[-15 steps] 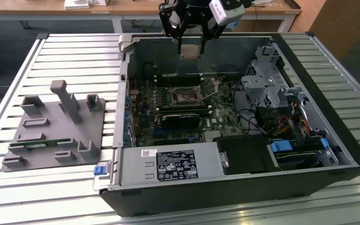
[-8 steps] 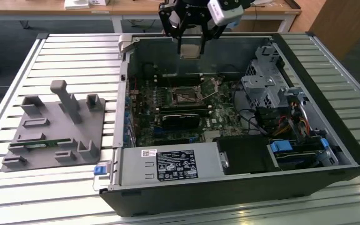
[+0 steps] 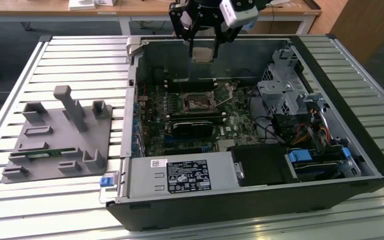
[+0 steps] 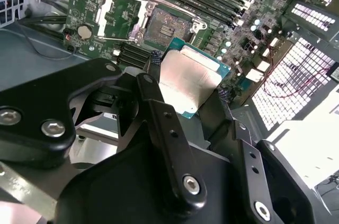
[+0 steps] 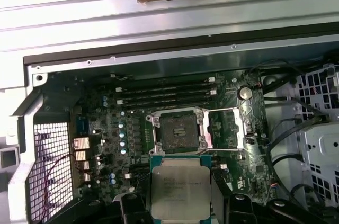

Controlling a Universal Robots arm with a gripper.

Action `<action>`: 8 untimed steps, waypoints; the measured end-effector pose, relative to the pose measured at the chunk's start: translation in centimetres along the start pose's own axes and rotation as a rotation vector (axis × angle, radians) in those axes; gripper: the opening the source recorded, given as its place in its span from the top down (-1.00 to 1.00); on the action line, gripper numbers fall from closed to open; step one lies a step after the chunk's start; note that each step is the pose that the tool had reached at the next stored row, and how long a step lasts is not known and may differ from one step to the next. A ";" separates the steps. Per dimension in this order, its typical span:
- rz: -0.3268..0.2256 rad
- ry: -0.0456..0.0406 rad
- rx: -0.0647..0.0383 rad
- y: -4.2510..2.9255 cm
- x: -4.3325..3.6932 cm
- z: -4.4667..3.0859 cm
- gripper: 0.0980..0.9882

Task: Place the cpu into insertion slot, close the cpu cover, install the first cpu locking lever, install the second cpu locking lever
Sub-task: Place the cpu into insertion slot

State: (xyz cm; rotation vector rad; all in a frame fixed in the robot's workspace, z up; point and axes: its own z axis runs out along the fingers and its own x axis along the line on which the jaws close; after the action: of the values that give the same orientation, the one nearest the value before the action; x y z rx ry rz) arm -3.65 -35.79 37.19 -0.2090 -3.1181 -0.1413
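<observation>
**CPU HELD ABOVE OPEN SOCKET**

The gripper (image 3: 203, 49) is clamped on the cpu (image 3: 203, 54). Its two black fingers (image 4: 154, 99) press on opposite edges of the chip, and the silvery-grey top faces both wrist cameras.

In the exterior view the cpu hangs in the air over the far side of the open computer case (image 3: 352, 150). The insertion slot (image 3: 197, 101) lies at 6 o'clock from the cpu and well apart from it, with its dark centre uncovered.

The cpu cover (image 5: 225, 128) is swung open and stands tilted up just beside the slot on the green motherboard (image 5: 106, 113).

In the exterior view, a grey fixture tray (image 3: 58, 135) rests on the slatted metal table (image 3: 78, 47) at 9 o'clock from the case.
</observation>
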 end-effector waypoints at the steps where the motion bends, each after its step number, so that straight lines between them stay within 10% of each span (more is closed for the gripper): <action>1: 0.004 -0.0004 0.000 0.00 0.01 0.00 0.01; 8: 0.036 -0.0032 -0.001 -0.01 0.03 0.00 0.01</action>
State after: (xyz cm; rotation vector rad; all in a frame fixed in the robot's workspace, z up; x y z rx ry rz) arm -3.68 -35.79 37.19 -0.2653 -3.1154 -0.1418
